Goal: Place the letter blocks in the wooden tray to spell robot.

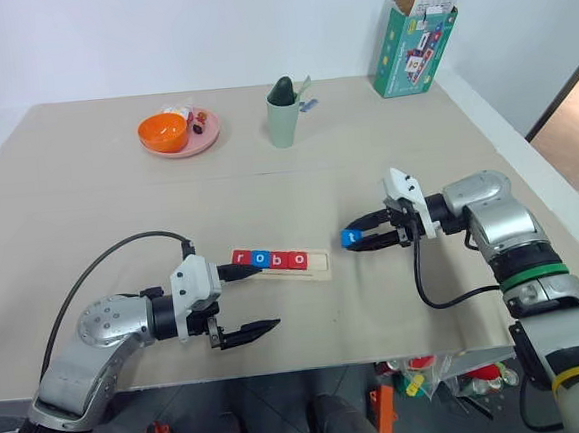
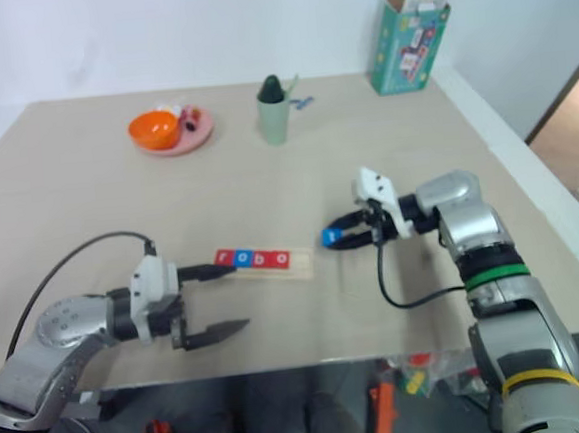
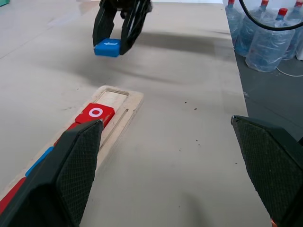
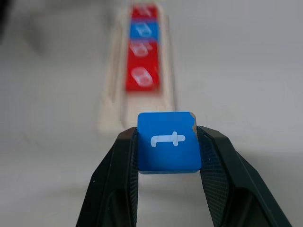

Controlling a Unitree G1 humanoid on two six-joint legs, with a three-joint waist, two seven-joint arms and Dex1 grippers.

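The wooden tray [image 1: 318, 264] lies near the table's front, holding several letter blocks [image 1: 269, 260] that read r, o, b, o; its right end slot is bare. My right gripper [image 1: 356, 239] hovers just right of the tray, above the table, shut on a blue letter block marked t [image 4: 167, 141]. The same blue t block [image 3: 108, 48] hangs between those black fingers in the left wrist view. My left gripper [image 1: 254, 300] sits at the tray's left end, open, with one finger [image 1: 236, 272] against the tray and the other finger [image 1: 248, 332] in front of it.
A pink plate [image 1: 206, 138] with an orange bowl [image 1: 163, 132] stands at the back left. A green cup [image 1: 283, 118] is at the back middle and a green carton [image 1: 414, 46] at the back right. The table's front edge runs close below my arms.
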